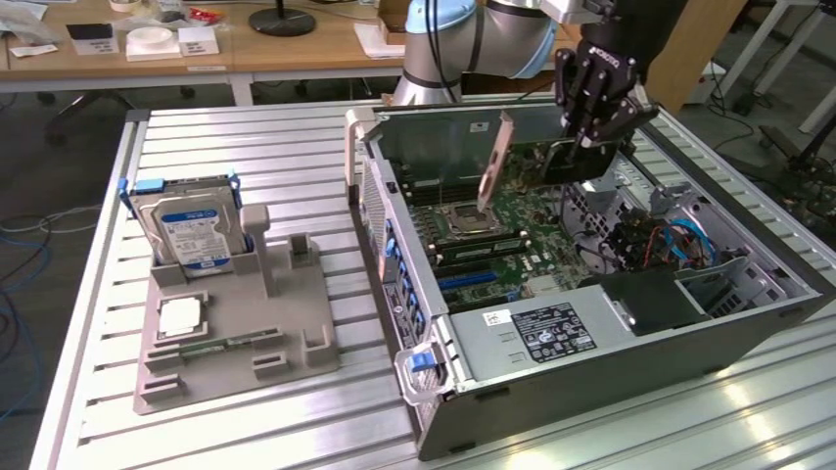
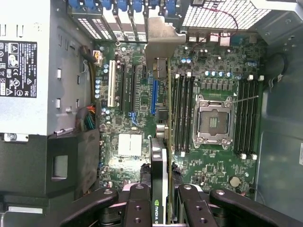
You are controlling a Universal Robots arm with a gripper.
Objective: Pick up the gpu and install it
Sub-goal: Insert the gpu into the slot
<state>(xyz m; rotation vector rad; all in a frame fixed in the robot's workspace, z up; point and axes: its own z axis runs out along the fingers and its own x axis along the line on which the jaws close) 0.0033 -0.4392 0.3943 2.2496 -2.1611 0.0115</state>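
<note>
The hand (image 1: 590, 135) grips the card (image 1: 555, 164) by its top edge. The card stands on its edge inside the open computer box (image 1: 731, 323), on the exterior view's right, just over the big green board (image 1: 490, 250). I cannot tell if it touches the board. In the wrist view the fingers (image 2: 137, 208) press on both sides of the card, and its silver end (image 2: 161, 38) points to the far box wall. On the exterior view's left, a hard drive (image 1: 190, 230) stands in a gray holder (image 1: 235, 333) on the bench (image 1: 261, 137).
</note>
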